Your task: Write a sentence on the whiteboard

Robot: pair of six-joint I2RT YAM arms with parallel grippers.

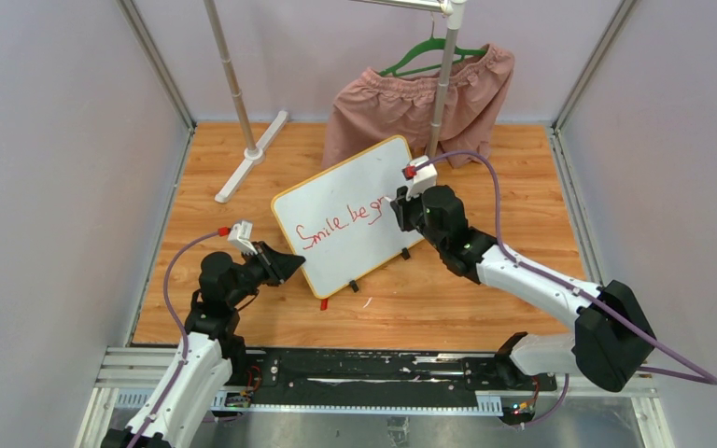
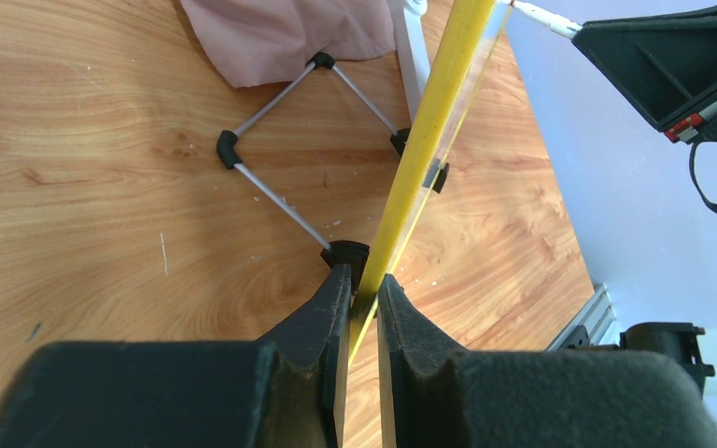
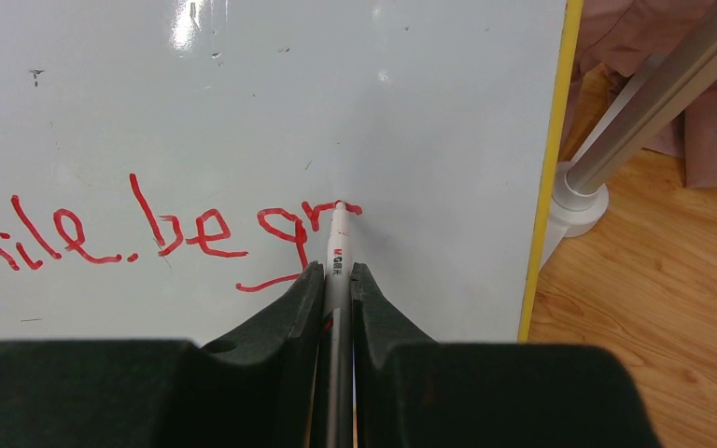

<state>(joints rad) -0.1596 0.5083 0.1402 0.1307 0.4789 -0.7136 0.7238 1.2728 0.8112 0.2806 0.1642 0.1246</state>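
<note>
**Mid-word at "Smile, be gr"**

The board [image 1: 355, 177] stood propped near the middle of the table [image 1: 485, 289], its left edge pinched in the closed left gripper [image 2: 362, 291]. The right gripper [image 3: 336, 276] was clamped on a marker [image 3: 337, 233], whose tip touched the board at the end of the red writing [image 1: 344, 222]. Next, I judged, came the "a", which needed steady pressure and a rightward drift within the narrow white space left.

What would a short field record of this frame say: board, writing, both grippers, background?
board: whiteboard, yellow-rimmed, propped up on the wooden table
writing: sentence in red, reading "Smile, be gr" so far
left gripper: shut on the whiteboard's edge
right gripper: shut on a marker, tip touching the last stroke
background: pink garment hung behind the board
</note>
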